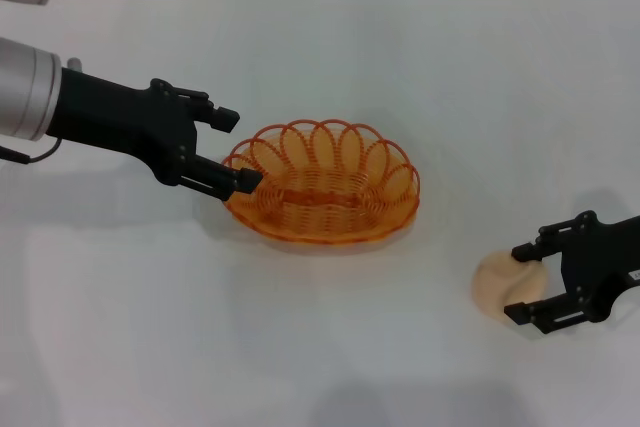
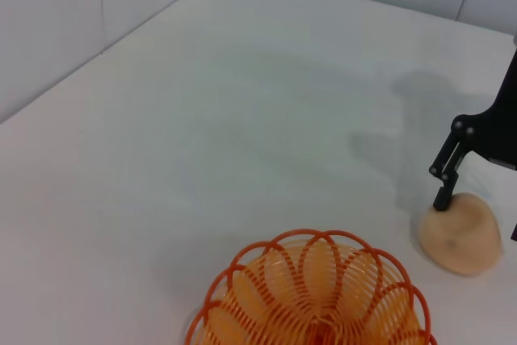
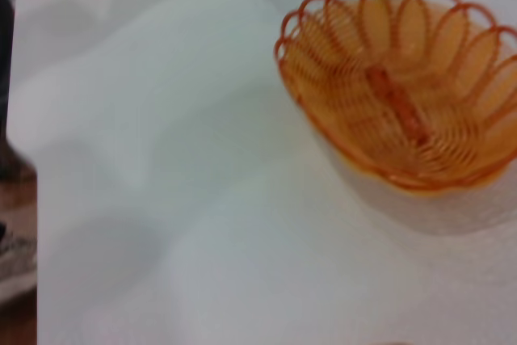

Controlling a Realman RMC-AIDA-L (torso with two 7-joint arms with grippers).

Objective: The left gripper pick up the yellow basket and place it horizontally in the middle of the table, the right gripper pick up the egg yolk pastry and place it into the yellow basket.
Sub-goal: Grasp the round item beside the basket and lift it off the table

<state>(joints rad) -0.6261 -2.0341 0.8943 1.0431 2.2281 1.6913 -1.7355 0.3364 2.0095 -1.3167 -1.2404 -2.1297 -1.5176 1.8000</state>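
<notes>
While the left gripper hovers above the yellow basket rim, fingers wide, the right gripper brackets the egg yolk pastry — fingers wide.

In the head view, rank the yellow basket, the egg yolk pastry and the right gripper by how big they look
1. yellow basket, clearly largest.
2. right gripper, partly cut off at the frame edge.
3. egg yolk pastry, smallest, partly hidden by the fingers.

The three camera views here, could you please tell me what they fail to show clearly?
- Head view: the right gripper straddles the small round peach-beige pastry; whether its fingers touch it cannot be told.
- Left wrist view: the oval orange-yellow woven wire basket is cut off by the frame edge; the left gripper is not shown.
- Right wrist view: blurred; its own fingers are out of frame.
</notes>
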